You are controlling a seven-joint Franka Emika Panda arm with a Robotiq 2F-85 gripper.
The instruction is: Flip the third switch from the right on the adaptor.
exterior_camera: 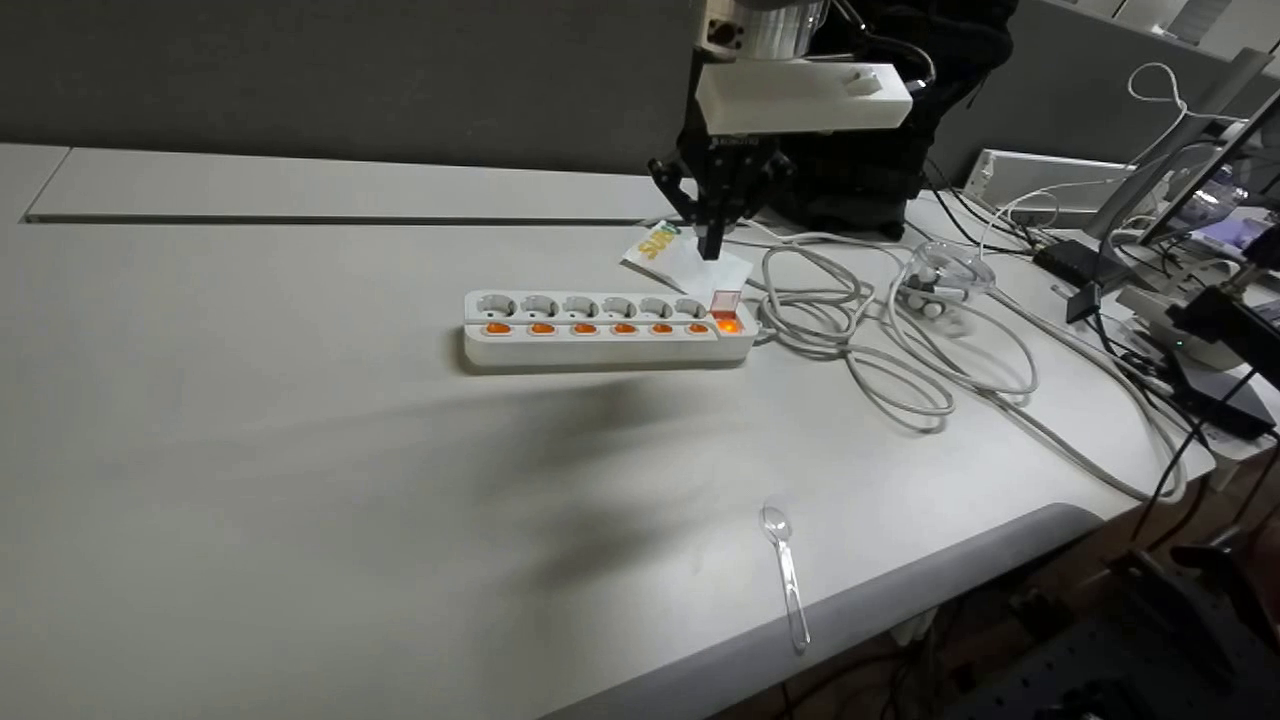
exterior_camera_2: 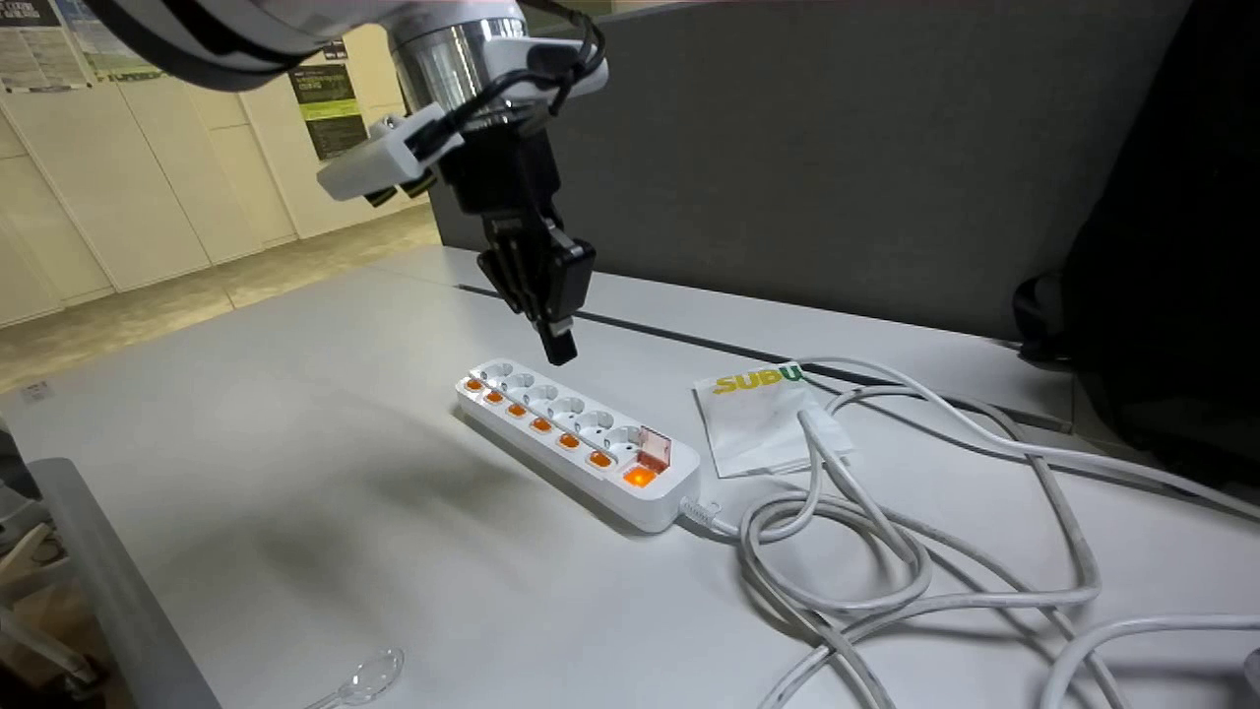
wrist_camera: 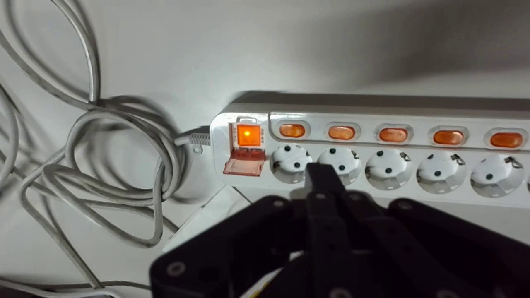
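The adaptor, a long white power strip (exterior_camera: 600,350), lies on the table and also shows in an exterior view (exterior_camera_2: 581,478) and in the wrist view (wrist_camera: 248,182). The third switch of its row of small orange switches, counted from the corded end without the larger lit switch, shows in both exterior views (exterior_camera: 624,328) (exterior_camera_2: 541,424) and in the wrist view (wrist_camera: 393,135). My gripper (exterior_camera: 709,250) is shut and empty, pointing down above the strip and apart from it. In the wrist view its dark tips (wrist_camera: 325,176) overlap the sockets nearest the corded end. The strip's far end is cut off there.
A large lit switch (wrist_camera: 248,134) with a raised clear red cover stands at the corded end. Loose white cables (exterior_camera: 830,300) lie beside it. A white paper packet (exterior_camera_2: 768,423) lies behind the strip. A clear plastic spoon (exterior_camera: 785,570) lies near the table's front edge.
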